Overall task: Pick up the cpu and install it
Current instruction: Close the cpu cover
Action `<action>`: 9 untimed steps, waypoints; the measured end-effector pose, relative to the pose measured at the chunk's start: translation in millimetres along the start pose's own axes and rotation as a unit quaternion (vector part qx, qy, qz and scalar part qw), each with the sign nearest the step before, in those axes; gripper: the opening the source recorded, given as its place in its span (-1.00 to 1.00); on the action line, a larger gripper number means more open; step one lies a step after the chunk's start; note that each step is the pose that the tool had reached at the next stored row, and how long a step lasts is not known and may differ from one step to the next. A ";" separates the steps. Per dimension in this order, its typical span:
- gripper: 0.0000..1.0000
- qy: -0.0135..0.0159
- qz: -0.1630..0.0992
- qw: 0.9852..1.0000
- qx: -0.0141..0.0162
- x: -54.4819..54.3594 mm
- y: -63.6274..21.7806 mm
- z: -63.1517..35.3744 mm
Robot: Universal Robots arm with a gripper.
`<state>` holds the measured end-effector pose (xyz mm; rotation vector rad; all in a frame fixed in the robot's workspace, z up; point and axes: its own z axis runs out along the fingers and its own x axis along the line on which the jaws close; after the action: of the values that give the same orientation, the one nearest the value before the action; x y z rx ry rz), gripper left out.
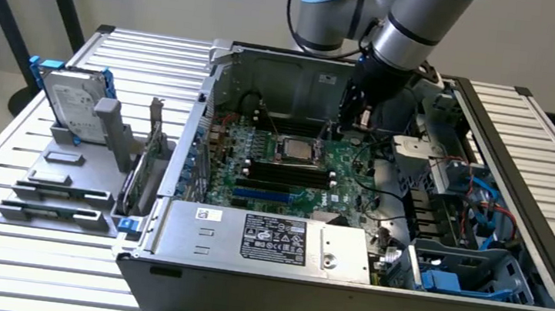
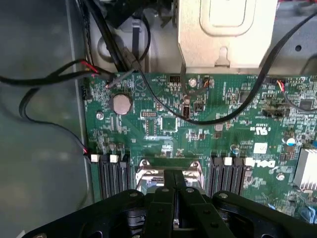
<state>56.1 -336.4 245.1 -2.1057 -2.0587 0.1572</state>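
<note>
One table (image 1: pixel 7 173): slatted metal, carrying the whole job so every part sits within the arm's reach.
Computer case (image 1: pixel 345 298): laid on its side with the panel off, so the board faces up.
Power supply (image 1: pixel 345 248): grey box along the near wall; its label (image 1: pixel 274 239) has print too small to read.
Circuit board (image 2: pixel 163 124): green, flat on the case floor; white "DELL" lettering (image 2: pixel 260 162) reads upside down in the wrist view.
Hard drive (image 1: pixel 72 103): upright in a blue bracket (image 1: pixel 36 72) on a grey rack (image 1: pixel 55 206), outside the case at the exterior view's left.
Gripper (image 2: pixel 176 210): fingers pressed together with nothing seen between them, hanging inside the case just above the board, beside the socket (image 2: pixel 168 174).
Cpu (image 1: pixel 293 151): silver square lying in the socket mid-board, apparently seated already and apart from the gripper.
</note>
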 end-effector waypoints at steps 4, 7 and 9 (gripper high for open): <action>-0.79 0.003 0.000 1.000 0.012 -1.0 -10.3 2.2; -0.79 0.005 0.000 1.000 0.020 -1.7 -17.0 3.7; -0.79 0.005 0.000 1.000 0.025 -2.3 -21.1 4.6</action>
<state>34.4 -338.1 244.9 -2.0739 -2.0269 0.1939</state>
